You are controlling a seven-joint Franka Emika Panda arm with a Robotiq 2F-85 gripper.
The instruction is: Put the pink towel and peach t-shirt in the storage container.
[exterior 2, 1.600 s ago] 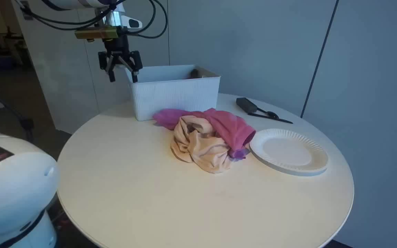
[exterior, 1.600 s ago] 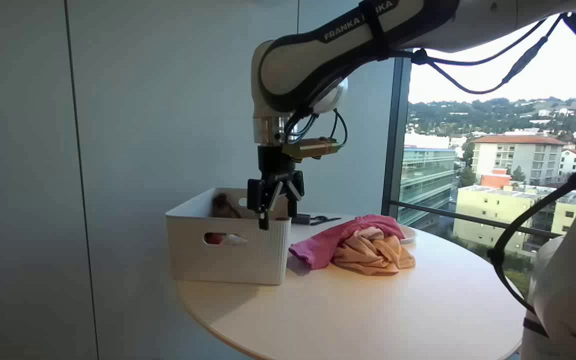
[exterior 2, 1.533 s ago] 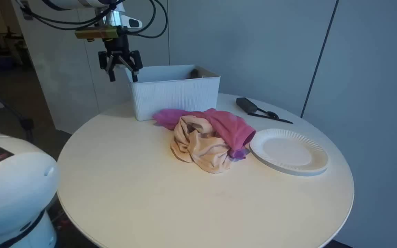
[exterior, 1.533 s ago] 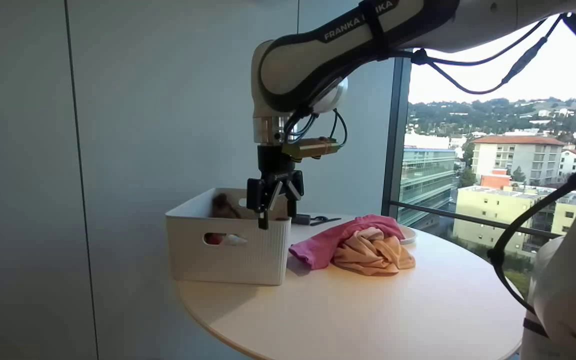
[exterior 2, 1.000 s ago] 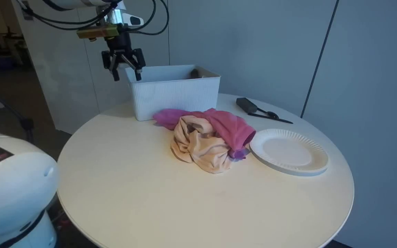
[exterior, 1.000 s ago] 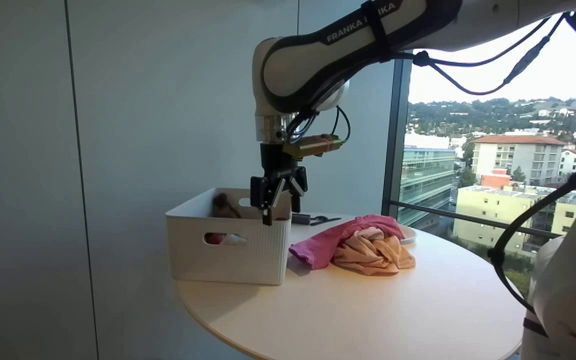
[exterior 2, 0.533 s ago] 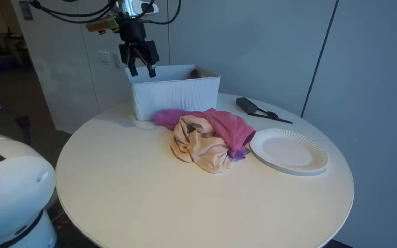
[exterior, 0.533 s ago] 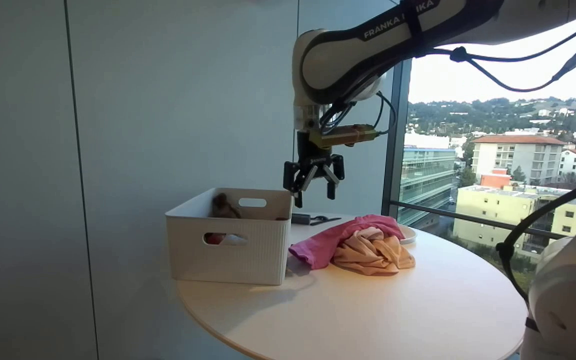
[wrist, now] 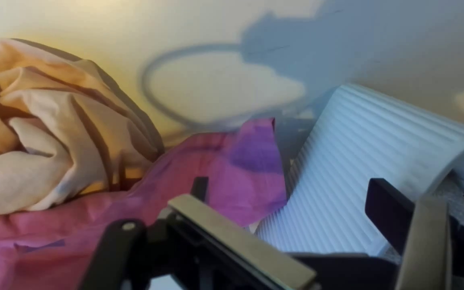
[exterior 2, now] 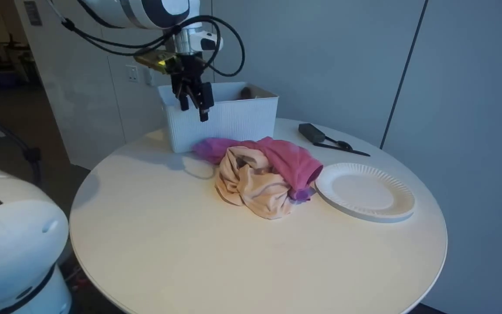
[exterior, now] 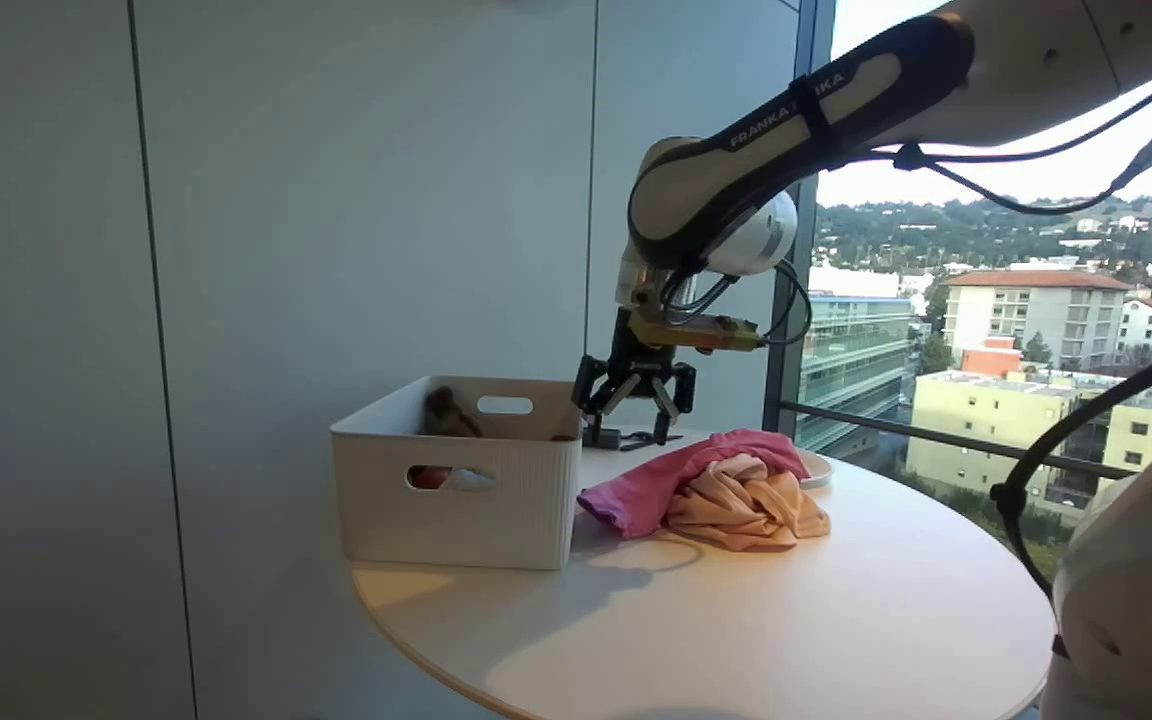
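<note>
The gripper hangs by the long ribbed wall of the bin, near the rim and a little tilted. Its fingers stand spread. In the wrist view one shows against the towel, the other against the bin; whether it reaches over the rim I cannot tell. Above the fingers, higher than the rim, a gold block sits on the wrist of the arm.

The bin stands upright. In an exterior view a brown thing shows inside it, and through the hole in its end a red patch and a white patch, too small to name.

The towel, pink, lies outside the bin, one end just beside the long wall; I cannot tell whether they touch. From there it slants away from the bin. The shirt, peach, is also outside, bunched against the towel on the side away from the bin.

Past the towel, well apart from the bin, is a plate. Black tools lie past one end of the bin. All rest on a round table. A shadow with a thin loop falls on it beside the bin. Behind the bin is a grey wall.
</note>
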